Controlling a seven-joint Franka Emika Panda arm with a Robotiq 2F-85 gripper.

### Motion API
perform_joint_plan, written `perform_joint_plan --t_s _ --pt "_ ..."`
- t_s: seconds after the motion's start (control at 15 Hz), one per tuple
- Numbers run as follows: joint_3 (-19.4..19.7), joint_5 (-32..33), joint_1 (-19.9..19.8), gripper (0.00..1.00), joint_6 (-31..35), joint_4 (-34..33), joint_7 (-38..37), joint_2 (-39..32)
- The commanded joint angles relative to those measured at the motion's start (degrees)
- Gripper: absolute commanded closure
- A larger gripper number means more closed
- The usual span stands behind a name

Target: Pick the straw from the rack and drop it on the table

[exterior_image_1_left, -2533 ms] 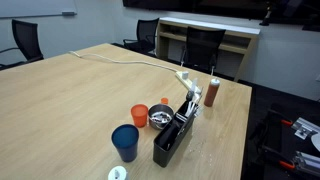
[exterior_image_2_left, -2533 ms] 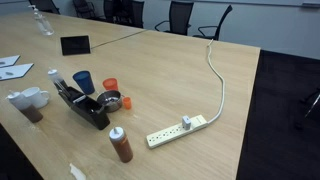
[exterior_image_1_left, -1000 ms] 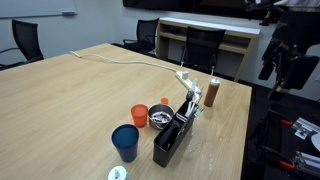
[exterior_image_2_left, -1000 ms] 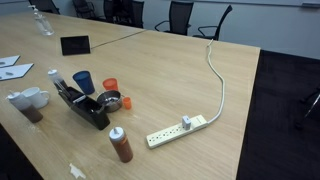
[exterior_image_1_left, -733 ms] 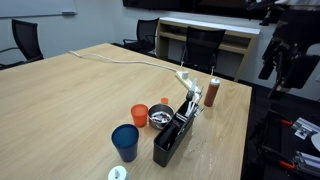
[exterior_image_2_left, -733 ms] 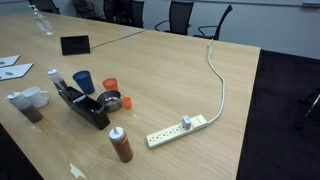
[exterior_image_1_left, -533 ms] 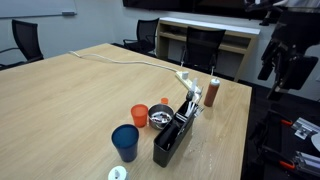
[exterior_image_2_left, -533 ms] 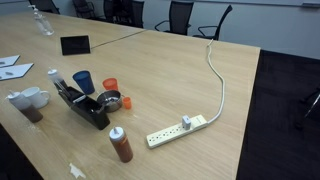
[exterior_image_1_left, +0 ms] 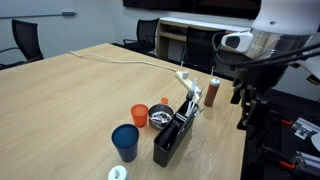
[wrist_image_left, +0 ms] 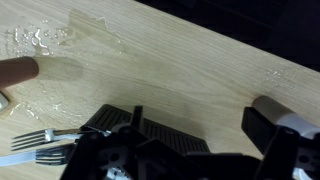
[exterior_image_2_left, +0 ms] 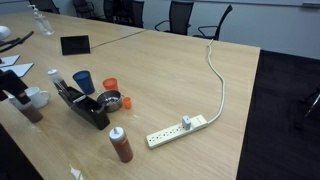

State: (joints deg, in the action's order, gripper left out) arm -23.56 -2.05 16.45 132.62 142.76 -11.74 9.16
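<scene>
The black slotted rack (exterior_image_1_left: 170, 140) stands near the table's edge in both exterior views (exterior_image_2_left: 86, 106), with pale utensils (exterior_image_1_left: 188, 102) sticking up at one end. I cannot tell the straw from the cutlery there. My gripper (exterior_image_1_left: 245, 106) hangs open and empty beside the table (exterior_image_1_left: 70, 100), apart from the rack. It shows at the edge of an exterior view (exterior_image_2_left: 14, 92). In the wrist view the gripper (wrist_image_left: 185, 150) is above the rack (wrist_image_left: 150, 130), with forks (wrist_image_left: 38, 146) beside it.
A blue cup (exterior_image_1_left: 125, 142), an orange cup (exterior_image_1_left: 140, 116) and a metal bowl (exterior_image_1_left: 160, 118) stand beside the rack. A brown bottle (exterior_image_1_left: 213, 92), a power strip (exterior_image_2_left: 180, 128) with its cable, and a white cup (exterior_image_2_left: 35, 97) are near. Chairs stand behind.
My arm has swung down and in from the far side, bringing the gripper close to the table edge near the rack. The objects on the table have not moved.
</scene>
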Motion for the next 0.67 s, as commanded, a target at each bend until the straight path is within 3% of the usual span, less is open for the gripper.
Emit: perform_joint_plan --t_s 0.0,0.33,0.6 --pt "-0.09 5.55 0.98 0.0 2.0 -5.13 -3.02 -7.8" --pt "1.28 18.0 4.55 0.0 0.0 -14.34 -8.7 -18.32" --pt "3.34 23.14 8.67 0.0 -1.09 -21.71 -10.19 -25.63"
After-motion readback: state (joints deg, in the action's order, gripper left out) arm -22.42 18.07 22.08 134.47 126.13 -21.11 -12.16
